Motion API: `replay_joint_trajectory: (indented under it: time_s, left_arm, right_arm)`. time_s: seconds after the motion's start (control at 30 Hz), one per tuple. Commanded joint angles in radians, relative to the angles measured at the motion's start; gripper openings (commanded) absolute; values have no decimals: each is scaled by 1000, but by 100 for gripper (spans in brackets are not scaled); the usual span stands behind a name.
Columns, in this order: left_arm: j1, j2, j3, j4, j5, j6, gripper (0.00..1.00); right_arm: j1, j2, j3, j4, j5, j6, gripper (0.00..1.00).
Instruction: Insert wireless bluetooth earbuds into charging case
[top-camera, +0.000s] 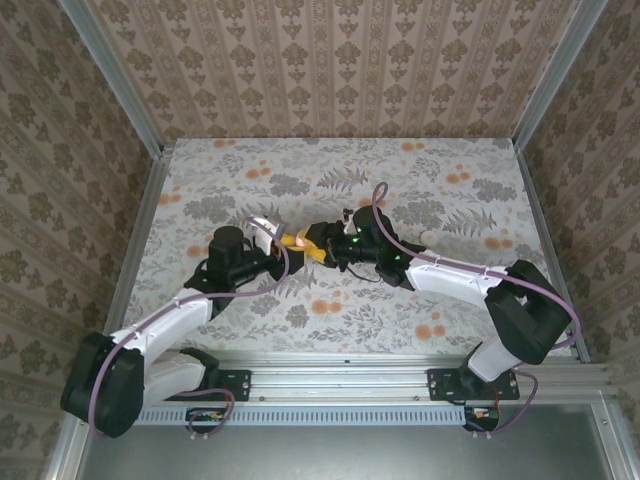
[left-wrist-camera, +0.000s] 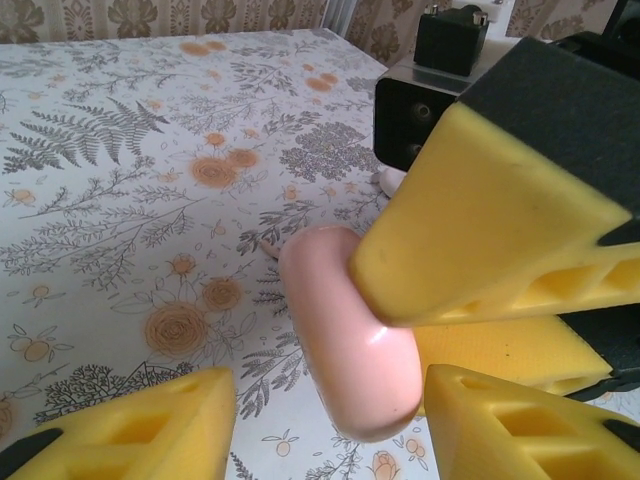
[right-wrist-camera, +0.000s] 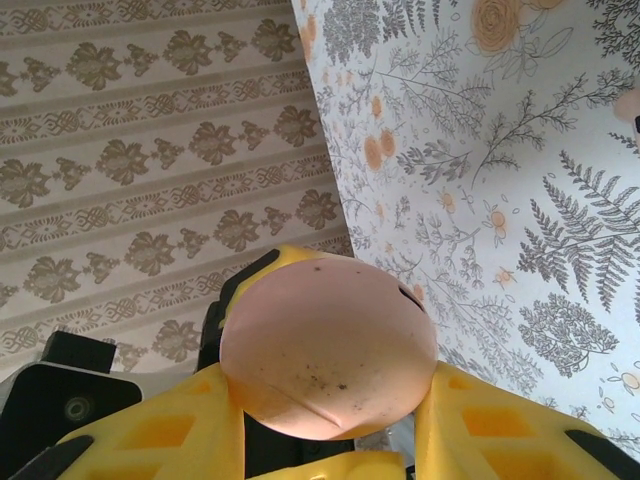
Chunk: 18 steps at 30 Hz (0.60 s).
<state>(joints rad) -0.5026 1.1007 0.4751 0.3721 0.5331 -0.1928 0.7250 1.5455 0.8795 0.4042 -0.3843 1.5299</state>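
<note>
Yellow-fingered, the left gripper (top-camera: 290, 241) and right gripper (top-camera: 322, 250) are seen from above meeting at the middle of the table (top-camera: 300, 160); a whitish piece (top-camera: 430, 237), probably an earbud, lies loose nearer the right edge. From the left wrist, the charging case (left-wrist-camera: 345, 330) is seen pinched edge-on by the right gripper, with the left jaws parted around it. From the right wrist its round face is shown and its contents are hidden, so insertion is judged unfinished.
</note>
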Motion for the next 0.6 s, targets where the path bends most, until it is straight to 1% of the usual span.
replay_joint_trajectory:
  time_s: [0.0,0.2,0.37,0.43,0.5,0.57]
  left_arm:
    - [-11,5,34,30,8,-8,50]
    - [-13,-4,42,21,10,-7,37]
    - [-14,-16,45,14,2,-8,30]
    - [-15,-23,46,6,-5,-7,28]
    - [-13,-28,46,-9,-10,0,26]
    - [-12,-28,45,-23,-16,8,21]
  right_arm:
    - [10,-28,-5,44,-35,24,40]
    - [12,-27,-3,42,-44,24,41]
    - [13,-31,-12,43,-44,22,41]
    - [13,-39,-19,34,-37,16,45]
    - [11,-53,-25,10,-31,-3,53]
    - [11,-80,-34,-36,-15,-41,56]
